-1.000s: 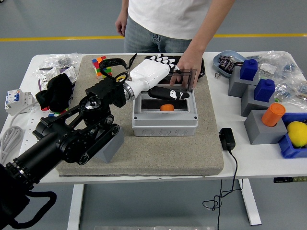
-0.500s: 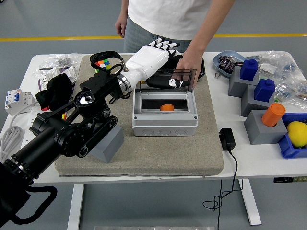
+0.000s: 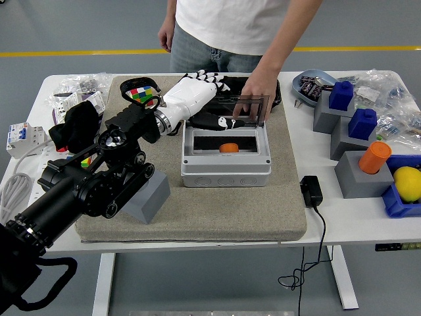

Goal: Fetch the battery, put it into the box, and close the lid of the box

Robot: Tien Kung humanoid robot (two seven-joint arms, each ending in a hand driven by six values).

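Note:
A grey box (image 3: 225,164) stands open on the grey mat, with an orange battery (image 3: 228,147) lying inside it. Its dark see-through lid (image 3: 253,110) stands upright at the box's far edge. A person's hand (image 3: 257,89) rests on the top of the lid. My left hand (image 3: 200,99), white with black fingers, hovers just beyond the box's far left corner. Its fingers are spread and hold nothing. My right hand is out of view.
A Rubik's cube (image 3: 139,94) lies on the mat's far left and a grey block (image 3: 147,197) sits under my left arm. A black adapter (image 3: 310,191) and its cable lie right of the mat. Grey stands with blue blocks (image 3: 341,95), an orange cylinder (image 3: 375,157) and a yellow object (image 3: 408,182) fill the right side.
My left hand has shifted slightly to the left. The battery stays in the box. The person's hand stays on the lid.

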